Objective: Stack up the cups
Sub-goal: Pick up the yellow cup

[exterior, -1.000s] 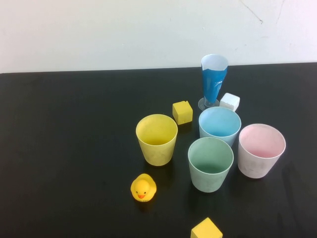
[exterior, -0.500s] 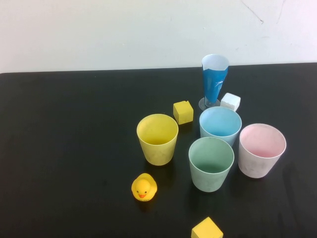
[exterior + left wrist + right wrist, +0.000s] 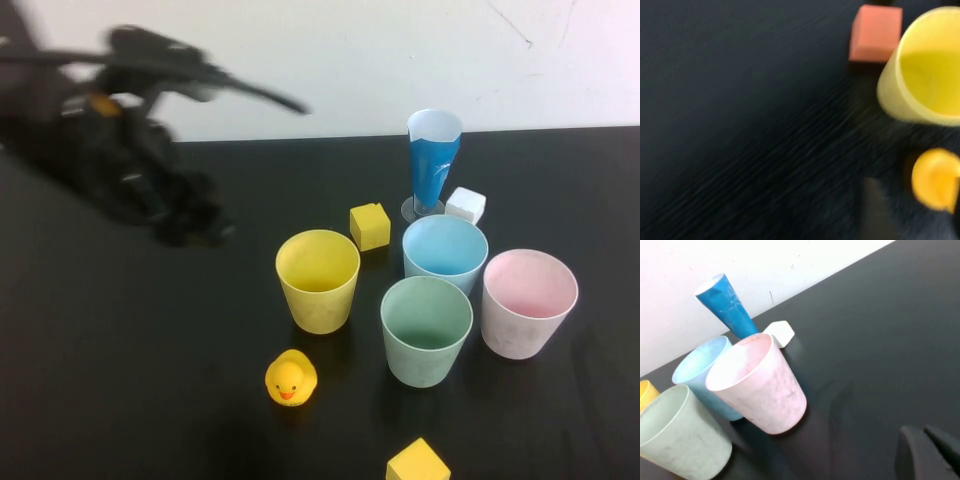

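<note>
A: While the left gripper point(image 3: 190, 225) hovers blurred over the table's point(image 3: 150, 380) far left, are its fingers apart?

B: Cannot tell. Right gripper point(image 3: 927, 450): pressed together, near the pink cup point(image 3: 528, 303). All four cups stand separately, unstacked.

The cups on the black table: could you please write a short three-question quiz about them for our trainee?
1. True or false: the yellow cup already sits inside the green cup.
2. Which cup stands nearest the duck? A yellow, B green, C pink.
3. Fill in: the left tool is above the table's left side, left of the cups; the right tool, shut, is low over the table, and the cup closest to it is the ___ one.
Key: 1 false, all cups stand apart; 2 A; 3 pink, the pink cup.
</note>
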Tool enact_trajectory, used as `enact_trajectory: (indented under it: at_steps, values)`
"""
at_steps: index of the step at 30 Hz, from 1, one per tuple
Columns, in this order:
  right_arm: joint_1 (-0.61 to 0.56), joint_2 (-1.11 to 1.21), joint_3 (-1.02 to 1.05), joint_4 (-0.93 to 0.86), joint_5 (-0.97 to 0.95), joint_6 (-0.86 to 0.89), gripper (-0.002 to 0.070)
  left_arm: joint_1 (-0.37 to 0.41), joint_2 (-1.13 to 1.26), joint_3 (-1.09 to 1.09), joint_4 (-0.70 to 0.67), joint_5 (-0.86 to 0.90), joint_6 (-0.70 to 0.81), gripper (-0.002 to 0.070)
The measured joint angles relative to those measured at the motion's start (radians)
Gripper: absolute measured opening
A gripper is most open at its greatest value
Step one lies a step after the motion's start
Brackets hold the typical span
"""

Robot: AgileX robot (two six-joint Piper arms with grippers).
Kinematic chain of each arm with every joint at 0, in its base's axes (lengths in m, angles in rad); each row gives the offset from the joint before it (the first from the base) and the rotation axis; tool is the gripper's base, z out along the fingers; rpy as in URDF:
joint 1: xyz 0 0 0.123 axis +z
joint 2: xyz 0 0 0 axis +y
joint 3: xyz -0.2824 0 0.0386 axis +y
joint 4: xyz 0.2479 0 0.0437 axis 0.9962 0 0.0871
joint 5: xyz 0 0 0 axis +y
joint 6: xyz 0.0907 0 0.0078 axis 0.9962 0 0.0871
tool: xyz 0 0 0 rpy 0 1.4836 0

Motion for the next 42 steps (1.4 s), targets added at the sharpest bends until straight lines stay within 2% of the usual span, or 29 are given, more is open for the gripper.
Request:
enact_trajectory:
  at_steps: [3,6,12,23,25,29,31,35,42]
  values:
    - [0.000,0.000,0.000,0.000,0.000,0.000,0.0010,-0.023,0.122,-0.109,0.002,0.037,-0.045,0.0470]
    - [0.000,0.000,0.000,0.000,0.008,0.000,0.0010,-0.027,0.238,-0.235,-0.011,0.098,-0.072,0.0516]
    - [0.000,0.000,0.000,0.000,0.020,-0.003,0.0010,-0.029,0.421,-0.418,-0.062,0.147,-0.095,0.0484]
    - [0.000,0.000,0.000,0.000,0.024,-0.018,0.0010,-0.084,0.543,-0.455,-0.048,0.184,-0.093,0.0441]
    - [0.000,0.000,0.000,0.000,0.024,-0.021,0.0010,-0.091,0.550,-0.455,-0.048,0.184,-0.088,0.0394]
    - [0.000,0.000,0.000,0.000,0.024,-0.022,0.0010,-0.102,0.551,-0.455,-0.044,0.184,-0.064,0.0128]
    - [0.000,0.000,0.000,0.000,0.024,-0.023,0.0010,-0.102,0.551,-0.455,-0.051,0.184,-0.054,0.0059]
    - [0.000,0.000,0.000,0.000,0.024,-0.023,0.0010,-0.102,0.551,-0.488,-0.040,0.198,-0.048,0.0016]
    - [0.000,0.000,0.000,0.000,0.024,-0.023,0.0010,-0.117,0.433,-0.538,-0.003,0.200,-0.063,0.0012]
